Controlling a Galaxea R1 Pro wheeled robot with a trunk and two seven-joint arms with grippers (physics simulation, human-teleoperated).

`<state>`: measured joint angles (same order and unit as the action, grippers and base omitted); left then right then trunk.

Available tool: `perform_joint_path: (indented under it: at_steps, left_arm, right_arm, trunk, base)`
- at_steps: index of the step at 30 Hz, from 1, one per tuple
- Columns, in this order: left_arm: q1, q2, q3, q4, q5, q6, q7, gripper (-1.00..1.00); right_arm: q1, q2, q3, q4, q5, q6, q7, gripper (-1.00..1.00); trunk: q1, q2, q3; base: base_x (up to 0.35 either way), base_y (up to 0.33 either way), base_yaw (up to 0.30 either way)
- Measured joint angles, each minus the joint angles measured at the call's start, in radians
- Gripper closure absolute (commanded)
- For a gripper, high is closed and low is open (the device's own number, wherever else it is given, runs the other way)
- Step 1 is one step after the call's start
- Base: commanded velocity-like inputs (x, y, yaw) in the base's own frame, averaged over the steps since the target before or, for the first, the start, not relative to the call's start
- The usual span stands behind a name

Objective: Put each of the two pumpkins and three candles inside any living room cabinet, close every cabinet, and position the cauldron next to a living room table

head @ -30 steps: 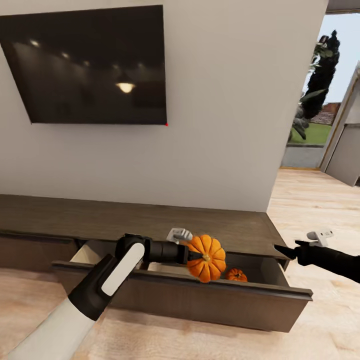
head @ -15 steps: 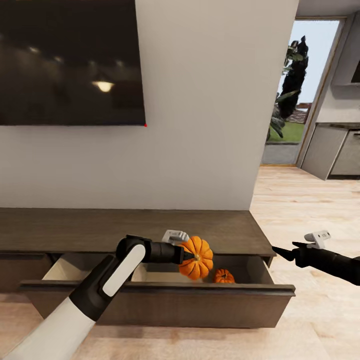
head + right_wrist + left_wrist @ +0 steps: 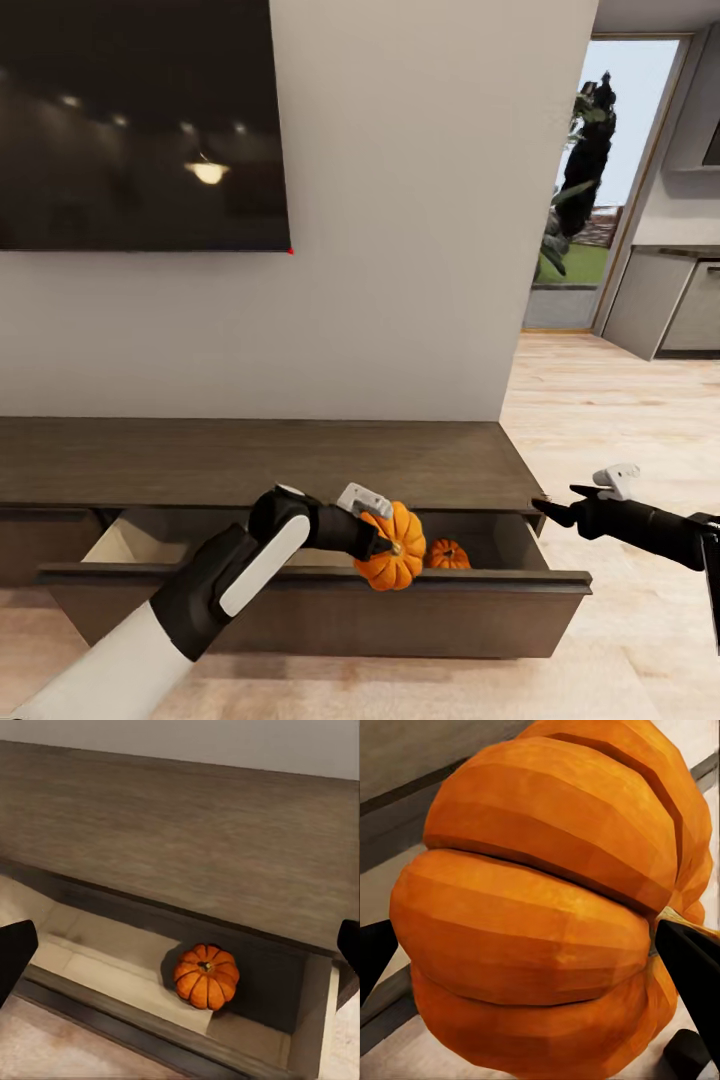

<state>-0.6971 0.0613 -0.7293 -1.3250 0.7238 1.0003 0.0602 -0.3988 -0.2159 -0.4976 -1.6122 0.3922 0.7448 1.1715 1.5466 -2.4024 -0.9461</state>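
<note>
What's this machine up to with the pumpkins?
The robot's left gripper holds an orange pumpkin over the open drawer of a long dark wood cabinet under a wall screen. A second pumpkin already sits inside the drawer. The right gripper hovers open and empty near the cabinet's end.

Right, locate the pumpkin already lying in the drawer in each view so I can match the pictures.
Head view: pumpkin in the drawer sits right of the held pumpkin, near the open drawer's right end.
Left wrist view: I can't pick it out; the held pumpkin blocks most of the picture.
Right wrist view: it lies on the pale drawer floor, stem up.
Shared landmark: the cabinet's dark wood top.
</note>
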Motion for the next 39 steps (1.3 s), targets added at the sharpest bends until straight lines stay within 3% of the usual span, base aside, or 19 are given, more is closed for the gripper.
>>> perform_joint_path:
  at_steps: [5, 7, 13, 21, 23, 28, 29, 30, 32, 35, 39]
  left_arm:
    - [-0.038, 0.063, -0.017, -0.059, -0.003, 0.009, -0.097, 1.00]
    - [-0.027, 0.052, -0.006, -0.057, -0.026, -0.002, -0.109, 1.00]
    - [0.007, 0.021, 0.029, -0.071, -0.031, -0.035, -0.152, 1.00]
    - [0.030, 0.021, 0.074, -0.071, -0.078, -0.038, -0.183, 1.00]
    - [0.025, 0.026, 0.086, -0.076, -0.071, -0.033, -0.179, 1.00]
    - [-0.004, 0.050, 0.059, -0.104, -0.044, -0.004, -0.158, 1.00]
    - [-0.044, 0.051, 0.003, -0.139, -0.010, 0.030, -0.095, 1.00]
    - [-0.047, 0.051, -0.001, -0.146, 0.029, 0.032, -0.092, 1.00]
    - [-0.049, 0.052, -0.004, -0.147, 0.003, 0.034, -0.087, 1.00]
    - [-0.049, 0.055, -0.008, -0.139, 0.015, 0.035, -0.085, 1.00]
    - [-0.047, 0.062, -0.018, -0.077, 0.004, 0.035, -0.076, 1.00]
  right_arm:
    - [0.015, 0.005, 0.025, 0.000, 0.000, -0.002, -0.007, -1.00]
    - [0.015, 0.016, 0.017, 0.010, -0.012, -0.013, -0.007, -1.00]
    - [0.012, 0.036, 0.020, 0.008, -0.020, -0.037, -0.005, -1.00]
    - [0.012, 0.036, 0.020, 0.008, -0.020, -0.037, -0.005, -1.00]
    - [0.010, 0.033, 0.021, 0.007, -0.016, -0.031, -0.004, -1.00]
    - [0.005, 0.033, 0.025, 0.001, 0.003, -0.004, -0.005, -1.00]
    - [0.005, 0.033, 0.025, 0.000, 0.004, -0.003, -0.005, -1.00]
    - [0.006, 0.033, 0.025, 0.000, 0.004, -0.002, -0.004, -1.00]
    - [0.006, 0.033, 0.025, 0.000, 0.005, -0.002, -0.005, -1.00]
    - [0.006, 0.034, 0.026, 0.000, 0.005, -0.002, -0.009, -1.00]
    - [0.006, 0.036, 0.027, 0.000, 0.005, -0.002, -0.012, -1.00]
  trunk:
    - [0.000, 0.000, 0.000]
    - [0.000, 0.000, 0.000]
    - [0.000, 0.000, 0.000]
    - [0.000, 0.000, 0.000]
    - [0.000, 0.000, 0.000]
    - [0.000, 0.000, 0.000]
    - [0.000, 0.000, 0.000]
    - [0.000, 0.000, 0.000]
    - [0.000, 0.000, 0.000]
    - [0.000, 0.000, 0.000]
    - [0.000, 0.000, 0.000]
  base:
    - [0.060, 0.059, 0.000]
    - [0.000, 0.000, 0.000]
    - [0.000, 0.000, 0.000]
    - [0.000, 0.000, 0.000]
    - [0.066, 0.000, 0.000]
    - [0.251, 0.001, 0.000]
    - [0.302, 0.030, 0.000]
    - [0.307, 0.061, 0.000]
    - [0.312, 0.101, 0.000]
    - [0.311, 0.142, 0.000]
    - [0.304, 0.149, 0.000]
